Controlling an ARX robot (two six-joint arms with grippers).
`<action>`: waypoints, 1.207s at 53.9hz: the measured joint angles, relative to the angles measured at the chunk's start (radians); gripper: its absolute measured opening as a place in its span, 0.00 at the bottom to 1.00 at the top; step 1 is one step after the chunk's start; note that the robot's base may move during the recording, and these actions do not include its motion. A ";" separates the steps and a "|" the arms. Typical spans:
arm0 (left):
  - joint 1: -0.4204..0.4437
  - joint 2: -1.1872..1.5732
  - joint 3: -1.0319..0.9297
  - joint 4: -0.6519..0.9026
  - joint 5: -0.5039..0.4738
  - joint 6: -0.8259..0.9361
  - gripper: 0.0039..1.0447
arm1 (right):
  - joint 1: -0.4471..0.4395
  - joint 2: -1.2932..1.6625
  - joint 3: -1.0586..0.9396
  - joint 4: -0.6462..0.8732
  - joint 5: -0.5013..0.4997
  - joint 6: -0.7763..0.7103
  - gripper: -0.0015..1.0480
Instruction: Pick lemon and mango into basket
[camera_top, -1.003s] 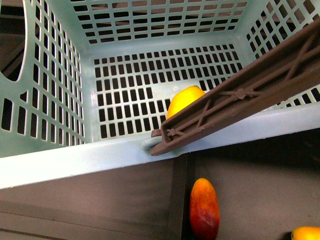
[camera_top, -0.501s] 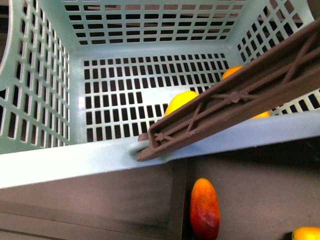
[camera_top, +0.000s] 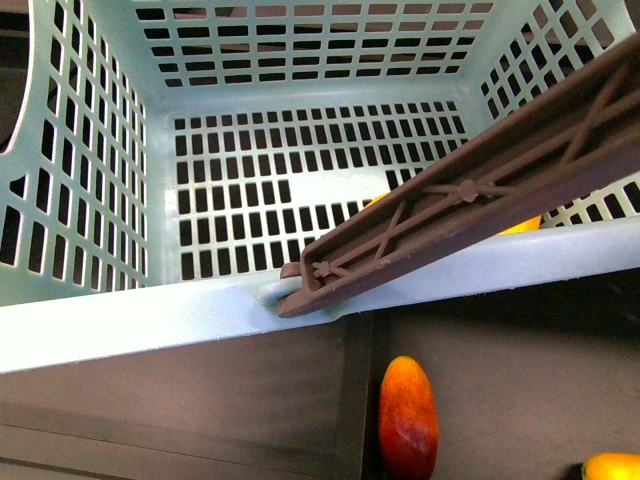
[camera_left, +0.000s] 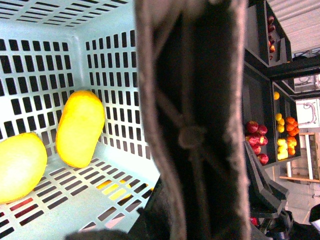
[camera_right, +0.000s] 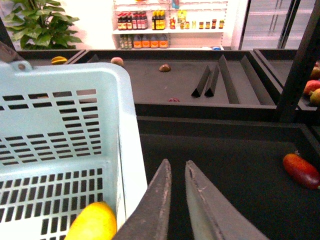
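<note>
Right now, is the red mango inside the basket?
No, the red mango lies on the dark shelf outside the basket, in front of its rim.

Basket (camera_top: 120, 320) filling the upper frame of the front view; handle (camera_top: 470, 190) lying diagonally across its right half, fruit (camera_top: 520, 226) showing behind it inside. Below the basket rim: mango (camera_top: 408, 418) lying at lower centre, another fruit (camera_top: 612, 466) sitting at lower-right corner.

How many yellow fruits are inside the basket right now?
2. The left wrist view shows one yellow fruit leaning against the basket wall and another yellow fruit beside it on the floor. The brown handle could hide more.
</note>
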 joint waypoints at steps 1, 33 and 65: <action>0.000 0.000 0.000 0.000 0.000 0.000 0.04 | -0.003 -0.010 -0.011 0.001 -0.005 -0.002 0.06; 0.001 0.000 0.000 0.000 -0.001 0.000 0.04 | -0.118 -0.317 -0.204 -0.111 -0.120 -0.008 0.02; 0.001 0.000 0.000 0.000 0.000 -0.001 0.04 | -0.119 -0.584 -0.253 -0.302 -0.121 -0.009 0.02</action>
